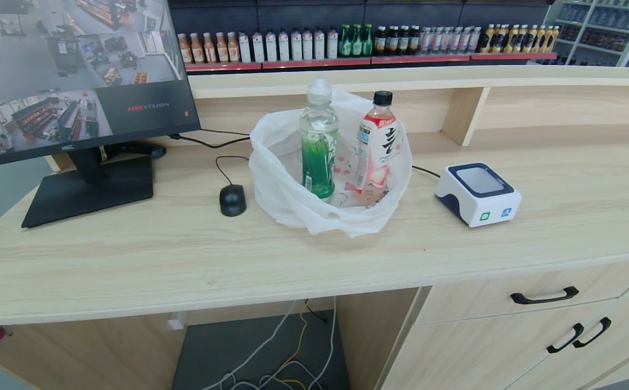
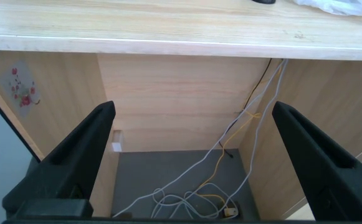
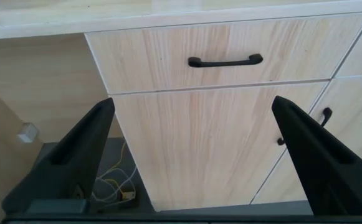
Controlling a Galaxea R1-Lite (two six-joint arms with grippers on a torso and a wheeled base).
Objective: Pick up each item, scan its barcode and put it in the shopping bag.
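So, where are the items right now?

Both stand inside the white shopping bag (image 1: 293, 208), which sits open in the middle of the pale wooden surface (image 1: 184, 254). A clear green bottle (image 1: 319, 149) with a pale cap is upright on the robot's left side of the bag. A pink bottle (image 1: 375, 151) with a black cap stands just beside it on the right, tilted slightly, with a small gap between the two.

And what is around the bag?

A white and dark blue scanner (image 1: 477, 194) rests on the surface to the right of the bag, apart from it, with its window facing up. A black mouse (image 1: 232, 199) lies near the bag's left side, and a monitor (image 1: 71, 76) stands farther left. Rows of drinks fill a shelf (image 1: 368, 57) in the room behind.

What about the claws?

Both are low, about level with the surface's front edge. The left claw (image 2: 193, 106) is spread wide, its dark fingers framing the recess under the surface where loose cables (image 2: 218, 180) hang. The right claw (image 3: 193, 101) is equally wide, facing a drawer (image 3: 168, 59) with a black handle (image 3: 225, 61).
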